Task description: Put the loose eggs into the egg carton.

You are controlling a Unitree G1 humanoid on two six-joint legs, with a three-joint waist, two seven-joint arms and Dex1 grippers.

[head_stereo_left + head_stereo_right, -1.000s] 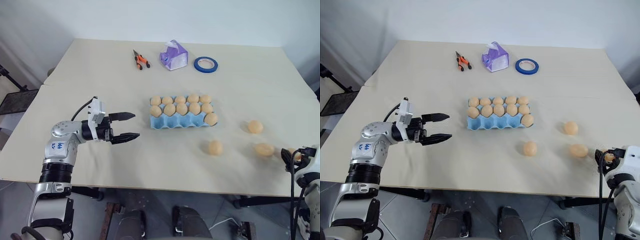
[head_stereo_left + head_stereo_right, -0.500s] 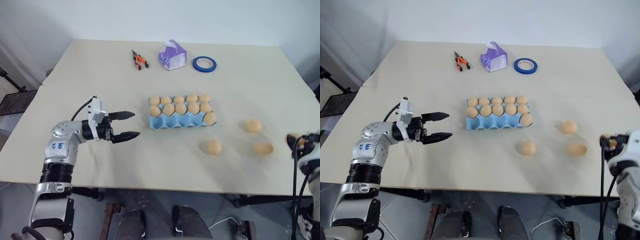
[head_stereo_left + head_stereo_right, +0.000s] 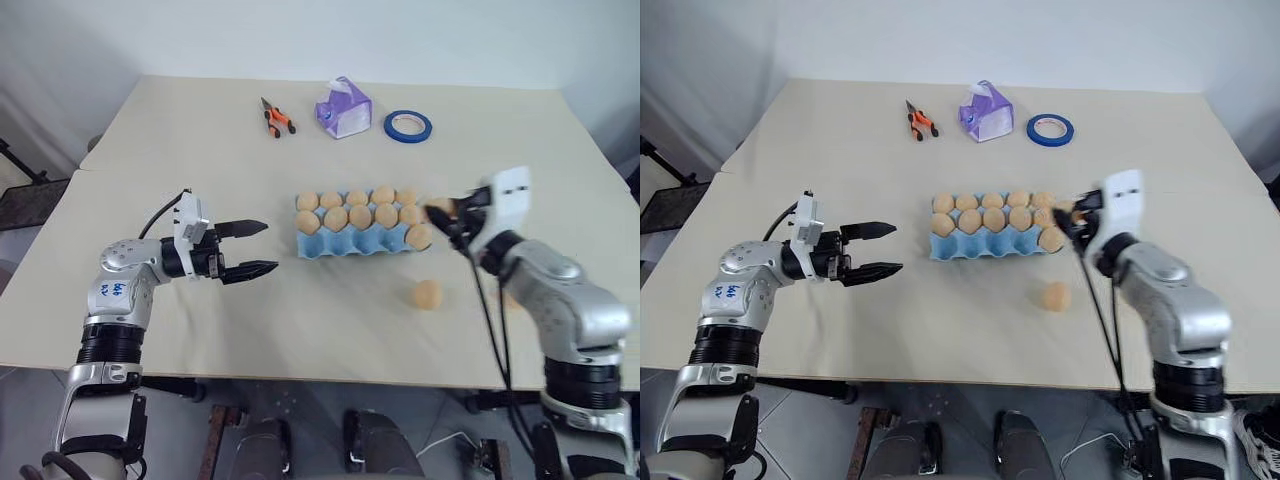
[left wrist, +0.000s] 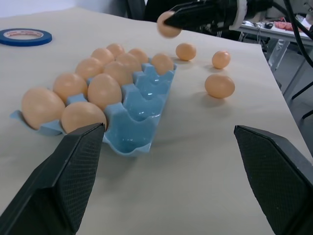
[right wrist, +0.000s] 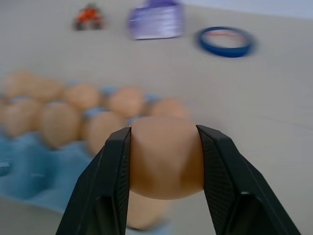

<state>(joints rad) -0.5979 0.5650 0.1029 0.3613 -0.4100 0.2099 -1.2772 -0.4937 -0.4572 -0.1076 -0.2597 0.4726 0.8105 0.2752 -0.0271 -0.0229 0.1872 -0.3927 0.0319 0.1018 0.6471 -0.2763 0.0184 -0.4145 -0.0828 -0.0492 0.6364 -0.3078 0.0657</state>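
Left eye view reference: the table (image 3: 180,150) carries all items. The egg carton (image 3: 345,243) lies near the table's middle, its long axis running left to right across the robot's front. Its far row and middle row are filled with eggs; the near row holds one egg at the right end, and the remaining near cups are bare blue.

Step in hand, as judged: transport. The right gripper (image 3: 447,216) hangs above the right end of the carton with its two black fingers (image 5: 222,171) pinched on the held egg (image 5: 165,156), one finger on each flank. From the right wrist view the egg looks to sit upright between the fingers, long axis roughly vertical, though which end is the blunt one cannot be told.

Next move, as judged: shift the egg toward the robot over a bare near-row cup, lower until the shell seats, then release. The neighbouring eggs stand close, so the descent calls for clearance on both fingers.

The left gripper (image 3: 254,248) idles above the table left of the carton, apart from it, fingers spread and pointing level toward it, holding nothing.

Remaining loose eggs: one loose egg (image 3: 428,293) lies on the table just in front of the carton's right end; two further eggs (image 4: 185,51) show in the left wrist view, beyond the carton's right end.
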